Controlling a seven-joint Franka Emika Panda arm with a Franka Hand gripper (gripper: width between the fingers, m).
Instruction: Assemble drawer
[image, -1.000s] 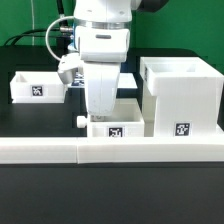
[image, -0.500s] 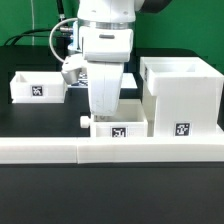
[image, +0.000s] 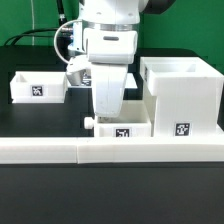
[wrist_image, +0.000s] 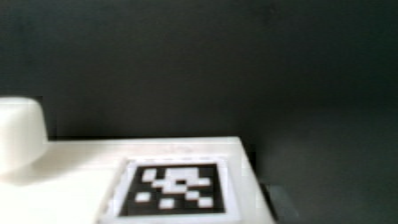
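The drawer's tall white casing stands at the exterior view's right, open on top, with a tag low on its front. One shallow tray with a small knob lies just left of the casing, close to it. A second tray lies at the far left. My gripper reaches straight down into the middle tray; its fingertips are hidden behind the tray's wall, and the tray moves along with it. The wrist view shows a white surface with a blurred tag over the dark table.
A long low white border wall runs along the front of the black table. Cables hang behind the arm at the back. A rounded white shape sits at the edge of the wrist view.
My gripper and the middle tray have slid together toward the exterior view's right, closer to the casing. The casing and the left tray have not moved.
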